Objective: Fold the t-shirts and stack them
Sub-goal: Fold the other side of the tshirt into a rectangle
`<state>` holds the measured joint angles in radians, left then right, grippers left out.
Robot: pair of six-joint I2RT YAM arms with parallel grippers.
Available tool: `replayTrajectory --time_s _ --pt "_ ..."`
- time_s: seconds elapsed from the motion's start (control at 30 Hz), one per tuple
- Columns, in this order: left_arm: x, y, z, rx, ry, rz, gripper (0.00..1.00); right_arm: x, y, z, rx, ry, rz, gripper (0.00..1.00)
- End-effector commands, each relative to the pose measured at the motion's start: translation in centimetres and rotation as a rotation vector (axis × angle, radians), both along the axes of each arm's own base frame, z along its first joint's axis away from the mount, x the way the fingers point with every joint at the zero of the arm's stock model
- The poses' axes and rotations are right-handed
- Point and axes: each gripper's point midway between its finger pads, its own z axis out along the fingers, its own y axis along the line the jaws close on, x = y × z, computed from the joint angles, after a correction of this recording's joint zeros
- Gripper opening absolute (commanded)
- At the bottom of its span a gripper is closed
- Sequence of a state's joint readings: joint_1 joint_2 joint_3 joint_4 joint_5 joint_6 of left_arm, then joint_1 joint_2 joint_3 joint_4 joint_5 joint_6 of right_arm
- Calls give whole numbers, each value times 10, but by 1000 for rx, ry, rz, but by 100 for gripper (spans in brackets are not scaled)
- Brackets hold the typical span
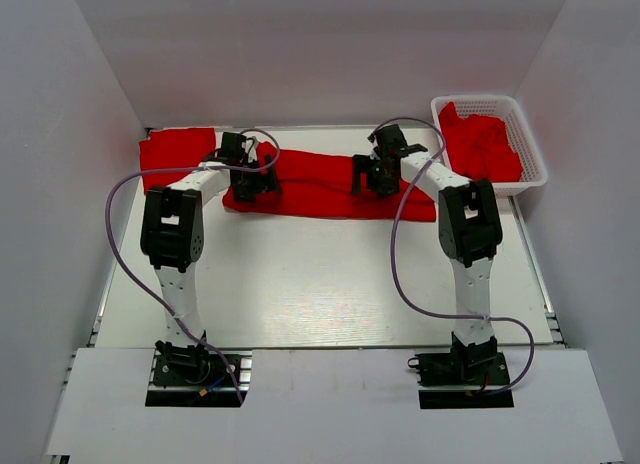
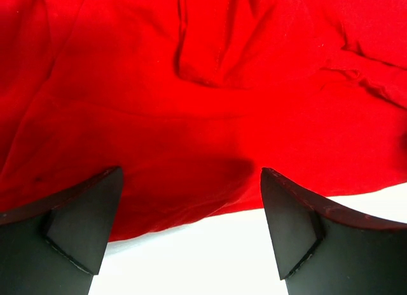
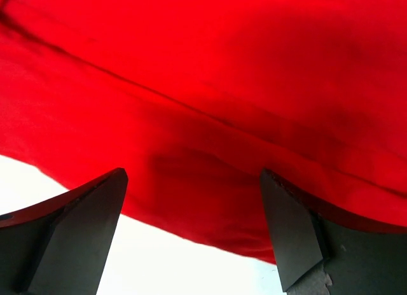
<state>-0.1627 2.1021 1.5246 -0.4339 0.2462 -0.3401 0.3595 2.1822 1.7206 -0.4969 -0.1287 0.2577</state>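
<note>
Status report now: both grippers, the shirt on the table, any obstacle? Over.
Left gripper open, right gripper open, both at near edge of spread t-shirt. Nothing held. No obstacle seen; more t-shirts in basket.

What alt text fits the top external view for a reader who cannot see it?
Two robot arms hold the left pincer and right pincer low over a long red t-shirt on a table. Another red t-shirt lies far left; more red t-shirts fill a white basket far right.
</note>
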Motion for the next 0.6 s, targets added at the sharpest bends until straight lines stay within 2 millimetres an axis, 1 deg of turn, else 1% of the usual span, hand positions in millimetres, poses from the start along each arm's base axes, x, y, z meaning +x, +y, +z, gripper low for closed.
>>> replayTrajectory --time_s 0.0,0.07,0.1,0.17,0.23,0.3,0.37,0.4,0.43,0.47,0.5,0.53,0.57 --pt "-17 17 -17 35 68 45 100 13 -6 -1 -27 -35 -25 90" --pt "-18 20 -19 49 75 53 100 13 -14 -8 -69 -34 -47 90" --pt "-20 22 -20 61 82 59 100 17 -21 -9 -95 -49 -69 90" --pt "-22 23 -21 63 91 59 100 24 -31 -6 -139 -73 -103 90" --pt "-22 23 -21 63 91 59 100 27 -32 1 -148 -94 -109 90" --pt "-23 27 -23 83 97 71 100 31 -33 8 -150 -121 -104 90" --pt "-26 29 -26 94 105 76 100 34 -42 6 -184 -125 -138 90" --pt "-27 33 -27 115 110 88 100 35 -44 7 -190 -127 -144 90" --pt "-26 35 -28 123 109 93 100 36 -52 8 -215 -127 -164 90" --pt "-29 37 -33 134 126 96 100 36 -57 8 -228 -125 -173 90" --pt "-26 37 -30 137 113 89 100 33 -63 5 -247 -120 -179 90" --pt "-23 37 -30 141 108 80 100 36 -67 12 -252 -140 -187 90" --pt "-23 37 -30 141 107 80 100 36 -69 12 -263 -143 -185 90"
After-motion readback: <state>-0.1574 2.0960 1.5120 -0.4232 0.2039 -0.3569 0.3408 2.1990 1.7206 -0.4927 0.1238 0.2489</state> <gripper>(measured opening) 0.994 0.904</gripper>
